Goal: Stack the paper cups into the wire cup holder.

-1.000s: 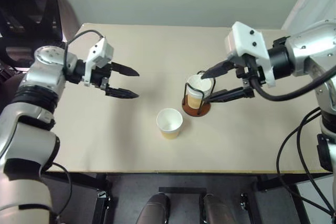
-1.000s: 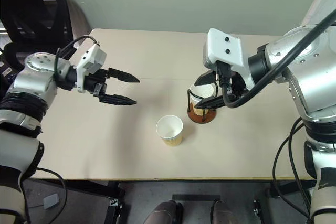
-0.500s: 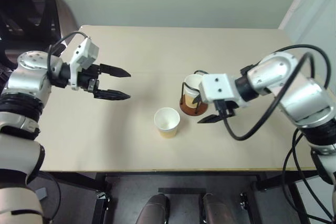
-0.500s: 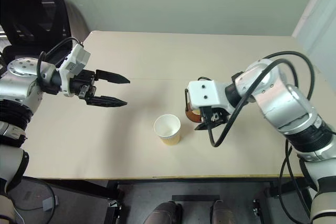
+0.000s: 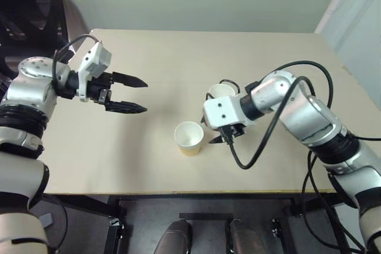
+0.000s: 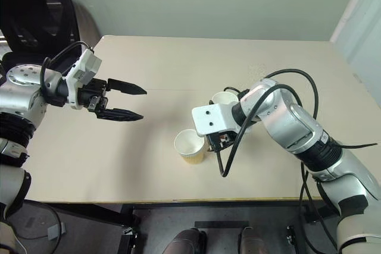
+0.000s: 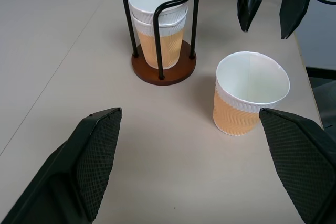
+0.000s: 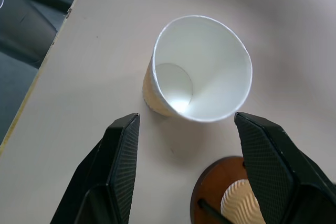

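Observation:
The wire cup holder [image 7: 160, 67] stands at mid-table on its reddish-brown disc, with two paper cups [image 7: 158, 20] nested inside the black loops. A third paper cup [image 5: 189, 138] stands upright and loose on the table, in front of the holder and slightly to its left. My right gripper [image 8: 187, 120] is open and angled down, low over the table between the loose cup [image 8: 199, 77] and the holder base [image 8: 227, 188]. The cup lies just beyond its fingertips, untouched. My left gripper [image 5: 138, 94] hangs open and empty above the table's left side, pointing right.
The beige table [image 5: 155, 46] has its front edge close to the loose cup. A dark office chair [image 5: 27, 10] stands beyond the back left corner. My right arm's black cables [image 5: 280, 117] loop over the table to the right of the holder.
My right gripper has left the top of the holder, sunk and swung left to the loose cup, its wrist rolling. The left arm has drawn back a little to the left. The camera shifted.

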### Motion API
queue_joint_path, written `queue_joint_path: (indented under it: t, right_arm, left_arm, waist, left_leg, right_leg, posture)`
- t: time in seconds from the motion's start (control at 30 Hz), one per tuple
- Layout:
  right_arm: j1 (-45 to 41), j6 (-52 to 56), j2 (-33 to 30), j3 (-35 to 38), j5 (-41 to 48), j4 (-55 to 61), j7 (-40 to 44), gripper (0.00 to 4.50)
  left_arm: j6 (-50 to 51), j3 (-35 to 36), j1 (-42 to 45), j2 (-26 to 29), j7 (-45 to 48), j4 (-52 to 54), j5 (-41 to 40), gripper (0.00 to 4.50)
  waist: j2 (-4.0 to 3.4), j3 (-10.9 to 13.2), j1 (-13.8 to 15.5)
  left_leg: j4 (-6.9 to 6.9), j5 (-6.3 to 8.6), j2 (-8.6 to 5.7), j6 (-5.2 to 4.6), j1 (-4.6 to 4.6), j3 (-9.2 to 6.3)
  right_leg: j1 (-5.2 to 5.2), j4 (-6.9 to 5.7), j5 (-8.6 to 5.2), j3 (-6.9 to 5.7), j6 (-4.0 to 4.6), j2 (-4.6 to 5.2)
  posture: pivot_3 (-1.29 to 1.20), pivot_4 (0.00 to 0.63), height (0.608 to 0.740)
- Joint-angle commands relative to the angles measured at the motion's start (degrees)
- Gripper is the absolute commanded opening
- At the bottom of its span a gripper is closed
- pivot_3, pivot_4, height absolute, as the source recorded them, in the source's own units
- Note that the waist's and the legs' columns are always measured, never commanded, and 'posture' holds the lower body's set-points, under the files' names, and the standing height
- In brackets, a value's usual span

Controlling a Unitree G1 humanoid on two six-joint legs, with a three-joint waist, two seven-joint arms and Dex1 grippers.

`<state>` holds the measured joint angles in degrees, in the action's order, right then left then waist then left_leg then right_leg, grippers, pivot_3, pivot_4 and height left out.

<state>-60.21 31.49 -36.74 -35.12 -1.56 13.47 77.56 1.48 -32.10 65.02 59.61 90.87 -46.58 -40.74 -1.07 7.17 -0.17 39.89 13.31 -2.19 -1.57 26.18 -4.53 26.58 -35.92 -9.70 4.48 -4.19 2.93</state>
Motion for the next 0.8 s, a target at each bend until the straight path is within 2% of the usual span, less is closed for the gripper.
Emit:
queue_joint_path:
  t: [0.03,0.8]
  right_arm:
    - [-1.67,-1.94,1.25,-0.98,-1.56,0.27,0.8,2.86]
    - [-2.15,-7.82,4.06,-0.61,-4.04,-3.23,3.13,2.86]
  left_arm:
    - [-0.76,1.95,1.48,0.97,1.63,-0.59,-0.15,4.5]
    - [0.42,2.0,-1.91,5.61,1.63,4.81,-2.8,4.5]
  waist:
    - [0.0,0.0,-0.01]
    - [0.02,-0.01,-0.07]
  left_leg:
    - [-0.04,0.0,0.0,0.0,0.0,0.0]
    - [-0.33,-0.07,0.01,0.19,0.02,-0.01]
  right_leg:
    - [0.02,0.0,0.0,0.0,0.01,0.0]
    - [0.13,0.02,-0.12,-0.01,0.2,0.01]
  posture:
    - [0.0,0.15,0.74]
    - [0.0,0.15,0.74]
